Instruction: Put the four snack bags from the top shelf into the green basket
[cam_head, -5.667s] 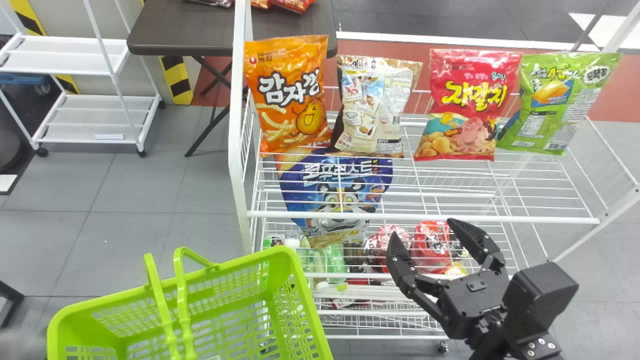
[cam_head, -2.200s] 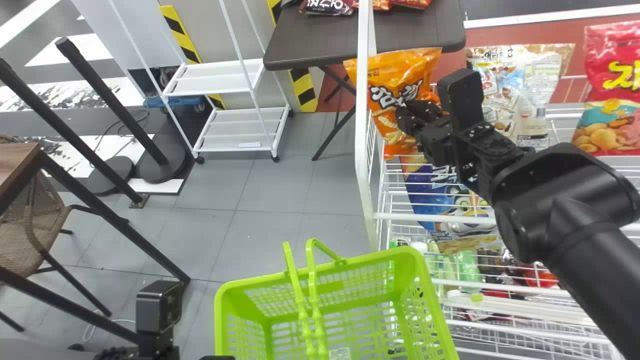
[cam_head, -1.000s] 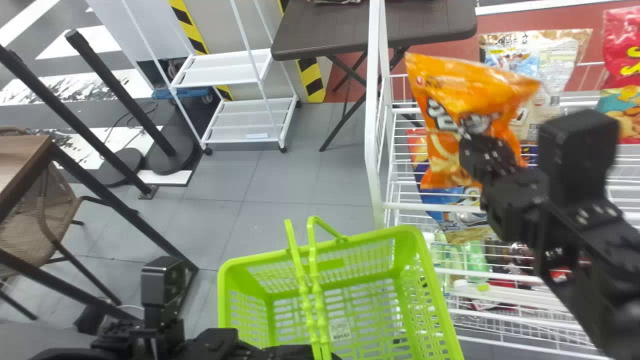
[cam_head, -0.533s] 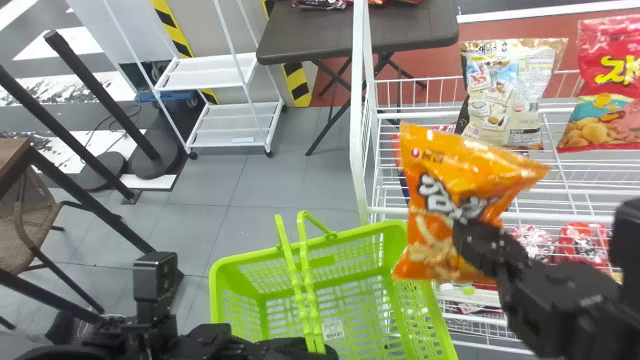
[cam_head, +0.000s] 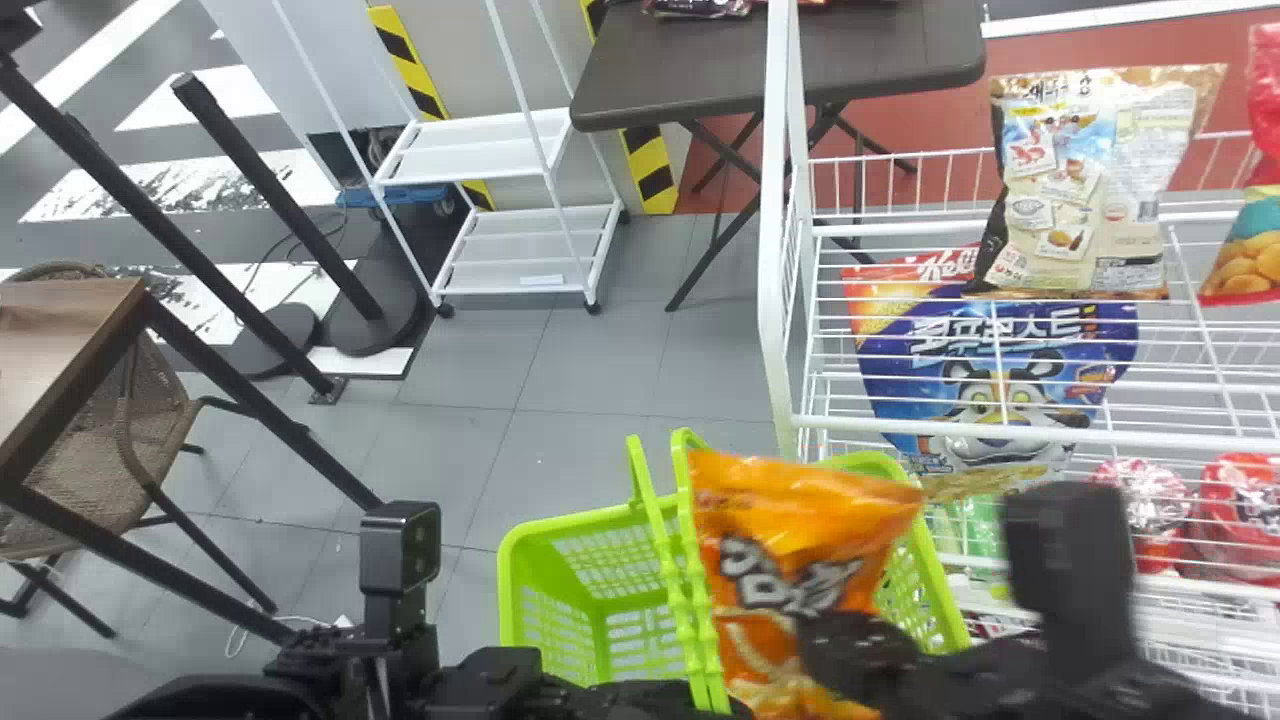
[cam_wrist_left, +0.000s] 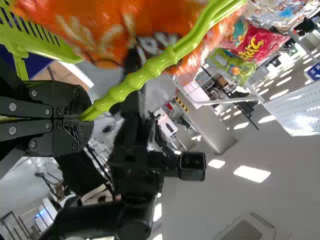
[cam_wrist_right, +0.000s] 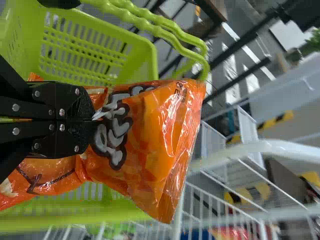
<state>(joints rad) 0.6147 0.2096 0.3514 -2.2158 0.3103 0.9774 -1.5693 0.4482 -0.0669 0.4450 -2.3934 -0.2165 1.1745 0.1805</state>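
Two fingers (cam_wrist_left: 74, 131), handle (cam_wrist_left: 134, 81) pinched, left wrist view

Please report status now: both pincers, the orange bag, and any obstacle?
Right pincer shut on orange snack bag, above green basket. Left pincer clamped on basket handles. Raised handles close beside bag, possibly in the way.

The orange snack bag (cam_head: 770, 500), glossy and creased, is pinched across its middle by the right gripper's (cam_head: 815, 640) jaws, tilted over the green basket (cam_head: 570, 520). The basket sits upright, its raised handles (cam_head: 688, 560) clamped in the left gripper's (cam_head: 728, 706) jaws. The beige (cam_head: 1090, 190), red (cam_head: 1250, 240) and green (cam_wrist_left: 234, 65) snack bags stand well beyond both sets of jaws.
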